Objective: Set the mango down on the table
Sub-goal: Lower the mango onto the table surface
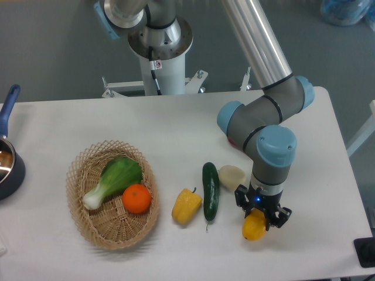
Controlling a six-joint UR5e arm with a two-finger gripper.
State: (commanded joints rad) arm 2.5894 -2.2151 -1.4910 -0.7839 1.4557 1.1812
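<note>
mango (254, 228) is gripped by the pincer (258, 214) low over the white table (328, 193), near its front right part. further left, a wicker basket (111, 196) (holding a leafy green (115, 178) and an orange (137, 198)) is seen, then a yellow pepper (186, 205), a cucumber (210, 190) and a pale round item (232, 177).

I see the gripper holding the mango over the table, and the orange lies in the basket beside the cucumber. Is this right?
Not quite. In the camera view the orange lies in the basket beside the green leafy vegetable, not the cucumber, which lies on the table. The rest holds: the gripper has its jaws on the mango.
</note>
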